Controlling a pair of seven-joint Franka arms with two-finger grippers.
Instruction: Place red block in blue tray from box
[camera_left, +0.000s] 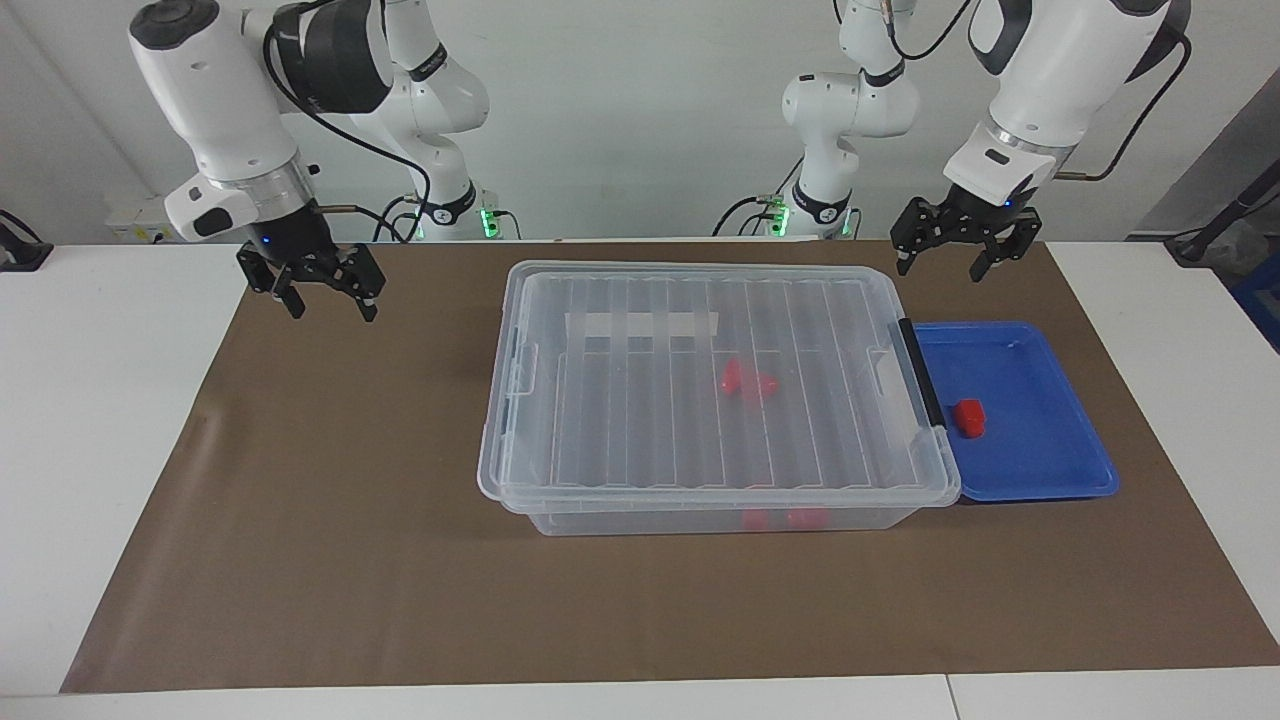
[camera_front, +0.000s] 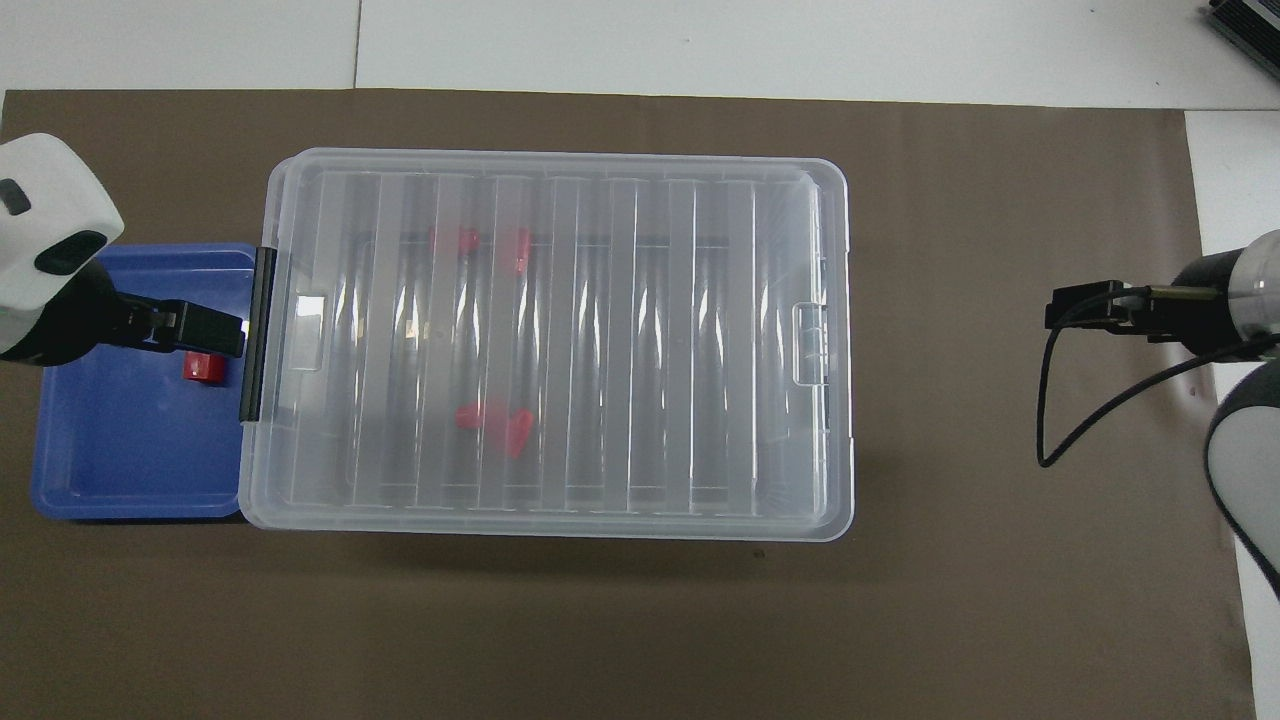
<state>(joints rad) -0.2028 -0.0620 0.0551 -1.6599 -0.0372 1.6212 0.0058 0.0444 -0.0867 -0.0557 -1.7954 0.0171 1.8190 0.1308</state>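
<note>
Sitting in the blue tray (camera_left: 1040, 470) is the red block (camera_left: 968, 417), close to the tray's box-side edge, nothing touching it. The tray lies just beside the box (camera_left: 715, 395) at the left arm's end, against the black latch (camera_left: 921, 372). The box's clear lid is on, with more red pieces (camera_left: 750, 382) showing through it. Up high hangs the left gripper (camera_left: 952, 256), fingers spread wide and empty, about over where the tray meets the box. The right gripper (camera_left: 322, 296), fingers spread wide and empty too, hangs over the mat toward the right arm's end.
</note>
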